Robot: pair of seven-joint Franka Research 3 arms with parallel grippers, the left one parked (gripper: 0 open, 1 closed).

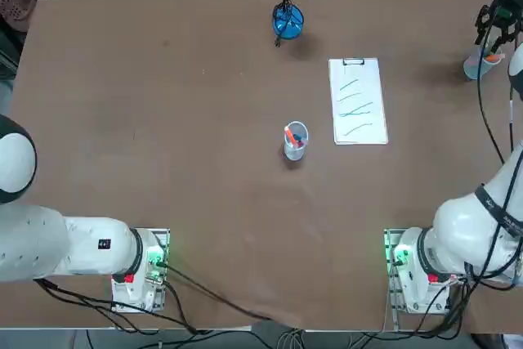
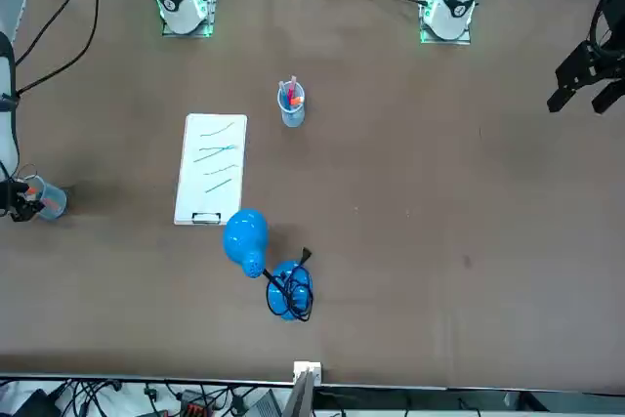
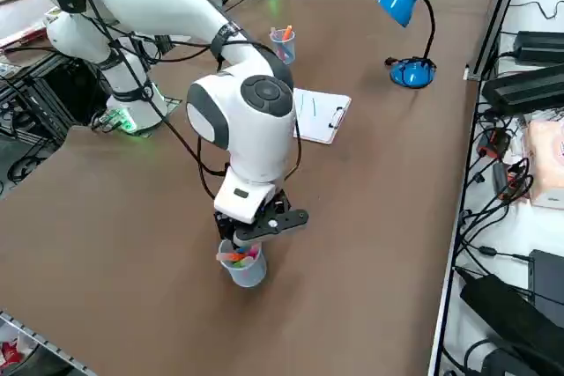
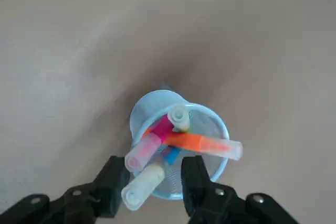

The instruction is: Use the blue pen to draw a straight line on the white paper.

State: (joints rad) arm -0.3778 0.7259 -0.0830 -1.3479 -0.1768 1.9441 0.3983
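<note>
Right gripper: one, two jaws [image 4: 156,162], at the rim of the cup on the robot's right side of the counter
Jaws: part-way open, one on each side of the blue pen's pale capped end; a gap shows beside it, so no grip on it; whether one jaw touches it, cannot tell
Blue pen: one [image 4: 145,182], leaning in that cup, its capped end sticking out over the rim
Cup at the gripper: one, pale blue [image 4: 219,170], upright on the counter
Other pens in it: three in sight, one orange [image 4: 202,144], one magenta [image 4: 152,141], one with a whitish end [image 4: 179,116]
Second cup: one [image 1: 296,140], to the left of the paper in the top view, holding an orange pen and others too small to count
White paper: one sheet [image 1: 358,124], flat on the counter between the two cups, one metal clip [image 1: 354,61] at its far short edge
Strokes on paper: five teal-green, slanted, two of them meeting
Lamp: one, blue [image 1: 288,22], beyond the second cup
Counter: one, brown [image 1: 204,120]
</note>
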